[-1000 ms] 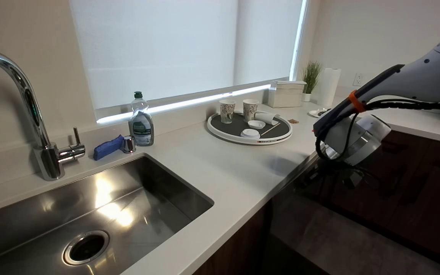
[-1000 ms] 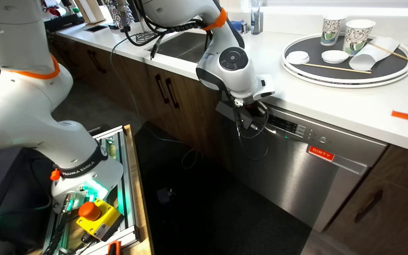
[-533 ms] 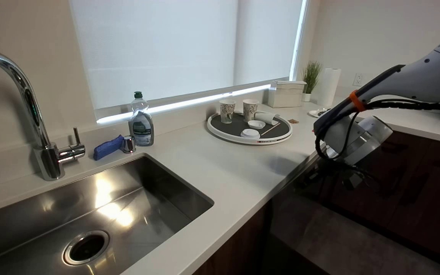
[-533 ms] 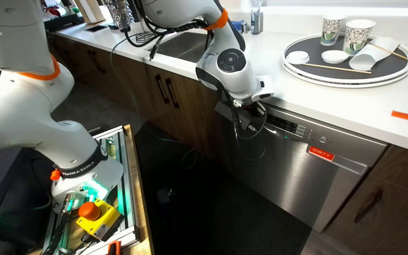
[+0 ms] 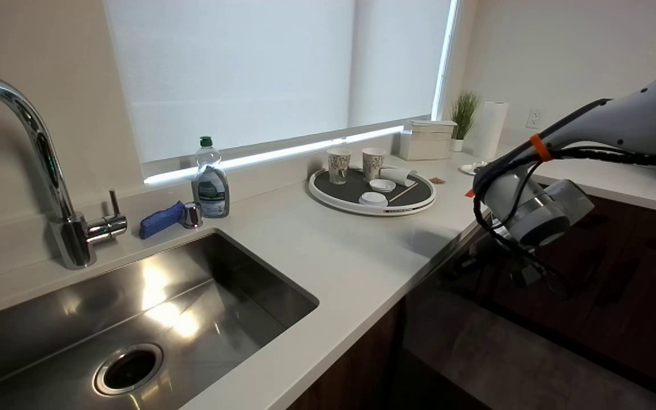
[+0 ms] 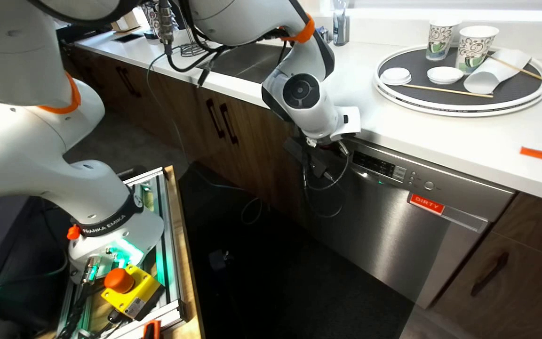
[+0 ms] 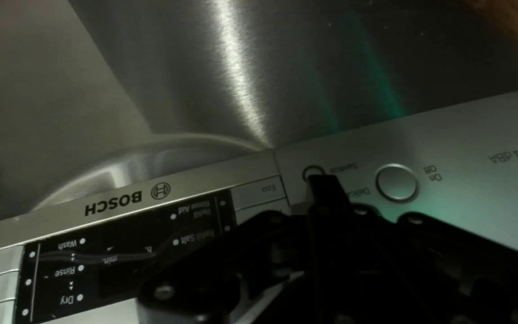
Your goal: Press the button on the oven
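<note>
No oven with a glossy black front is in view. A steel appliance marked BOSCH (image 6: 379, 226), with a control strip (image 6: 374, 162) along its top edge, stands under the counter. In the wrist view its text is upside down. My gripper (image 7: 324, 180) is shut and empty, pointing at this strip. Its fingertips cover part of a small ring-shaped button (image 7: 313, 169) beside the word Sanitize; whether they touch the panel I cannot tell. A larger round On/Off button (image 7: 397, 182) is just right of the fingertips. In both exterior views the fingers are dark or hidden behind the wrist.
The white counter edge (image 6: 445, 157) overhangs the appliance, just above the strip. A round tray (image 6: 412, 107) with paper cups and lids sits on the counter. The sink (image 5: 248, 285) lies beside it. A red DIRTY sign (image 6: 426, 203) is on the appliance front. Cables (image 6: 344, 176) hang by the wrist.
The arm's forearm and wrist have come down slightly and the wrist has turned. In an exterior view the wrist has shifted a little down and left. The objects on the counter have not moved.
</note>
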Robot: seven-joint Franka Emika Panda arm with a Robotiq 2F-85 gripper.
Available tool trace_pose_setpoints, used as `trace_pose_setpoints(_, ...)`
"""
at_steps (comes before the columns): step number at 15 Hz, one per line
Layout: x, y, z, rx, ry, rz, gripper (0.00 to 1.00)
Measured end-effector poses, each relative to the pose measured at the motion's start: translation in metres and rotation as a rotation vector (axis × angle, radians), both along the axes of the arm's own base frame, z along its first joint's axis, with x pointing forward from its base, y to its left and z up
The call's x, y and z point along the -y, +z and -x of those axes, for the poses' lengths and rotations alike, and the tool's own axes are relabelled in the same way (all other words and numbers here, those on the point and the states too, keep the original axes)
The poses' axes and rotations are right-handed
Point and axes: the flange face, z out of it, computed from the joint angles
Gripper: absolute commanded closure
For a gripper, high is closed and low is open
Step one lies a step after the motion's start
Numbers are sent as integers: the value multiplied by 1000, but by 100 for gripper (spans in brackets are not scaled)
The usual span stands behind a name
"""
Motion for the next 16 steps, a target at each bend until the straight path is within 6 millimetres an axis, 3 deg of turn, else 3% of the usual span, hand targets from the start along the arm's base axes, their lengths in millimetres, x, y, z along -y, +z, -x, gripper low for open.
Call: trace_pose_setpoints(16, 9, -1, 4, 40, 7, -17, 100)
